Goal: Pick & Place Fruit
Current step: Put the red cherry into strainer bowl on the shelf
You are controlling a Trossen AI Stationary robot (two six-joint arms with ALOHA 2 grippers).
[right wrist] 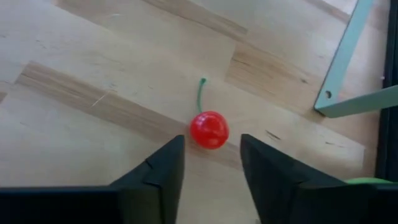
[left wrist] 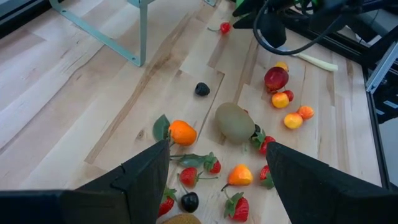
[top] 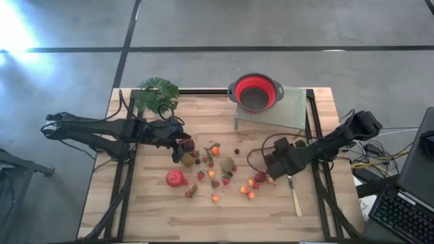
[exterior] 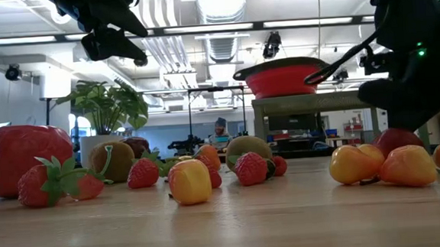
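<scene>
Small toy fruits (top: pixel 211 177), red, orange, brown and green plastic, lie scattered on the pale wooden surface (top: pixel 149 217), in front of the red round colander (top: pixel 255 93) on its pale green perforated stand. The left hand (top: pixel 178 140) hovers released over the fruits lying left of the colander, with an orange leafed fruit (left wrist: pixel 181 132) ahead of its fingers. The right hand (top: pixel 272 165), right of the pile, stands released just above and to the right of a shiny red cherry (right wrist: pixel 209 129) with a green stem.
</scene>
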